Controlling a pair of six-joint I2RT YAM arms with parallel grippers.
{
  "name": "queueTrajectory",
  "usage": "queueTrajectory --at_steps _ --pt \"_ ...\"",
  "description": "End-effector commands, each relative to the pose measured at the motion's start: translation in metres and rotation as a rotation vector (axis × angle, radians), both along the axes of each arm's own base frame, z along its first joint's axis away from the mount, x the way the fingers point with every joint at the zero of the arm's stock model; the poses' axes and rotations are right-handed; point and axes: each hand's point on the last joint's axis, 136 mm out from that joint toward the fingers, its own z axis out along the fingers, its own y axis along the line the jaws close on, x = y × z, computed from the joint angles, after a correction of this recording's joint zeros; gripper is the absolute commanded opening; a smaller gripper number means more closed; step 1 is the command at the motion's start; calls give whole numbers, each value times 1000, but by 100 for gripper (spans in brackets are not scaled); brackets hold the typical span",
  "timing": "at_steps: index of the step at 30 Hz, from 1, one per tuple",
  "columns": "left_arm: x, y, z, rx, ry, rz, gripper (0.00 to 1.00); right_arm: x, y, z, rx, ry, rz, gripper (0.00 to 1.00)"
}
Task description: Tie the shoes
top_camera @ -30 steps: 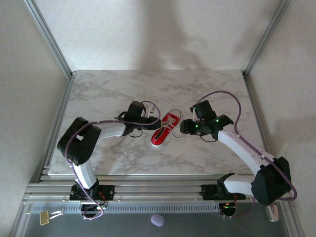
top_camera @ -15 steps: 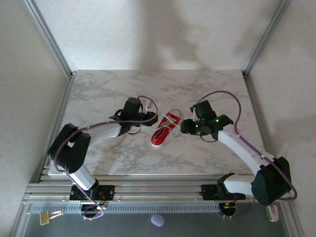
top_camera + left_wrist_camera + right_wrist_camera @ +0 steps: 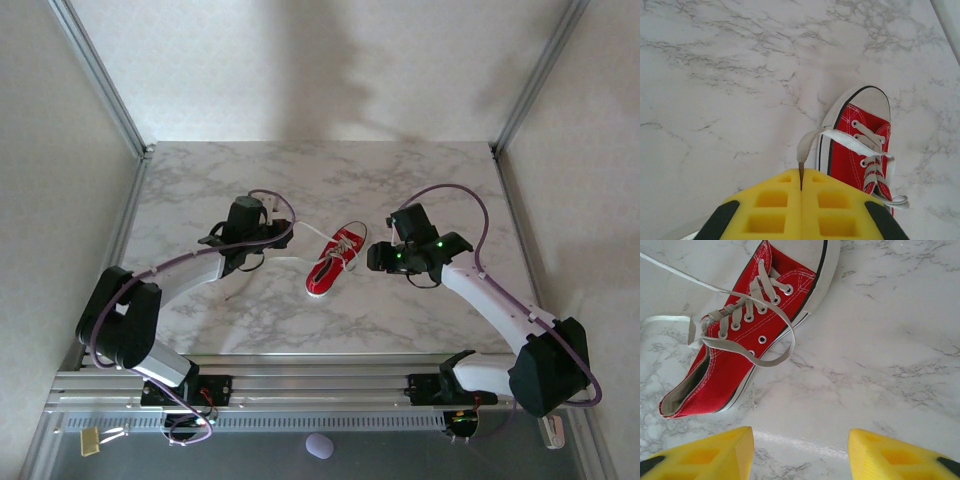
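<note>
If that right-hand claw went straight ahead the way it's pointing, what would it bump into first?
Probably the bare marble table, since the open right gripper looks tilted downward. If it skimmed level instead, it would catch the loose lace beside the red shoe. Depth is hard to judge.

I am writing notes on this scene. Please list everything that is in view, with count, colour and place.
sneaker: one, red, white sole, middle of the table.
lace: one, white, threaded in the sneaker, one end pulled out leftward.
table: one, grey-white marble, under everything.
lump: one, pale purple, below the near rail.
left gripper: one, yellow, shut on the lace, left of the sneaker.
right gripper: one, yellow, open, right of the sneaker.
</note>
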Motion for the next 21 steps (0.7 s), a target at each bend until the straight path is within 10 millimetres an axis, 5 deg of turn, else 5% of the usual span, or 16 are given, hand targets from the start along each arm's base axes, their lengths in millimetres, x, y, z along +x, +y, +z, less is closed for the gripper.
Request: queueTrajectory --at_steps 1,9,11,13,16,18,21 --pt "-4 7 -13 26 42 18 0 -2 1 -6 -20 1 18 53" --pt "-10 11 -36 56 99 25 8 -3 -1 -4 -39 -25 13 53" --pt "-8 20 -38 98 102 70 15 -2 -2 2 -58 -50 4 44" --pt "-6 46 -42 195 114 183 30 -2 8 21 -20 -113 14 41" --pt "-15 84 -41 287 116 317 77 -5 38 56 110 -252 68 46" --pt "-25 108 -39 310 124 395 82 -4 49 66 122 -288 88 46" --pt "-47 140 -39 367 154 519 76 -3 62 68 55 -318 129 47"
